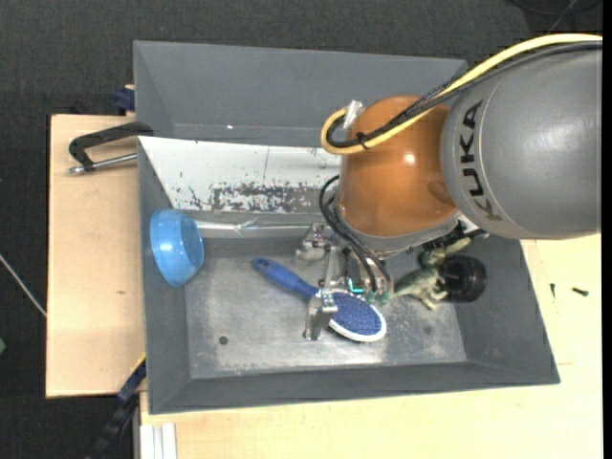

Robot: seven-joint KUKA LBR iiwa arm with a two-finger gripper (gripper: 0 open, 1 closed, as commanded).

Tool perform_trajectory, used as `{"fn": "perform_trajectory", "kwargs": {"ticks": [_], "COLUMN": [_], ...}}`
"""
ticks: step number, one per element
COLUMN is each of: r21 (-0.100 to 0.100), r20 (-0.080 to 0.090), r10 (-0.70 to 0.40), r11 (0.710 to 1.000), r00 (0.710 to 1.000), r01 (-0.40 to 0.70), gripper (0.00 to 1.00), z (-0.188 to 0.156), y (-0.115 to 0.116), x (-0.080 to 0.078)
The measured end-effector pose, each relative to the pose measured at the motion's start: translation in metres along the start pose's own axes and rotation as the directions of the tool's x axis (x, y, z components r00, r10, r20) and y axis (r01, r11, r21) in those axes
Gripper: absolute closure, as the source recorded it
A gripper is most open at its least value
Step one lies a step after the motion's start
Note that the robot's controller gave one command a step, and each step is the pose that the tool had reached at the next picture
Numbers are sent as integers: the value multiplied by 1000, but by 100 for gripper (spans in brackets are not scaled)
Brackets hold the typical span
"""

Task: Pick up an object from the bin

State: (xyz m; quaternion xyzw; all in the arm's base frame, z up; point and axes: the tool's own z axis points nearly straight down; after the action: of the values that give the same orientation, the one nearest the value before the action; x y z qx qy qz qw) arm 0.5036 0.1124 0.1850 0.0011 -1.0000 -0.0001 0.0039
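Arm plunges steeply from right | fingers (pixel 321 306) low at blue brush (pixel 361 321) neck | grip: cannot tell | blue cup (pixel 177 247) well left

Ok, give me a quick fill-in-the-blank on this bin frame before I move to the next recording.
1. The bowl lying on its side at the left wall of the bin is ____ in colour.
2. The gripper is low over a blue-handled ____.
3. A black round thing lies to the ____ of that item in the view.

Missing words: blue; brush; right.
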Motion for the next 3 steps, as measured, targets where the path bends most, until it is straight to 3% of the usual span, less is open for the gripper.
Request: {"fn": "perform_trajectory", "kwargs": {"ticks": [1,2,3], "r21": [1,0,0], "r20": [7,11,20], "r10": [-134,-135,-107], "r11": [991,991,994], "r00": [991,991,994], "r01": [134,135,107], "gripper": [0,100,100], "z": [111,108,4], "y": [-57,-55,-63], "x": [-8,-9,-7]}}
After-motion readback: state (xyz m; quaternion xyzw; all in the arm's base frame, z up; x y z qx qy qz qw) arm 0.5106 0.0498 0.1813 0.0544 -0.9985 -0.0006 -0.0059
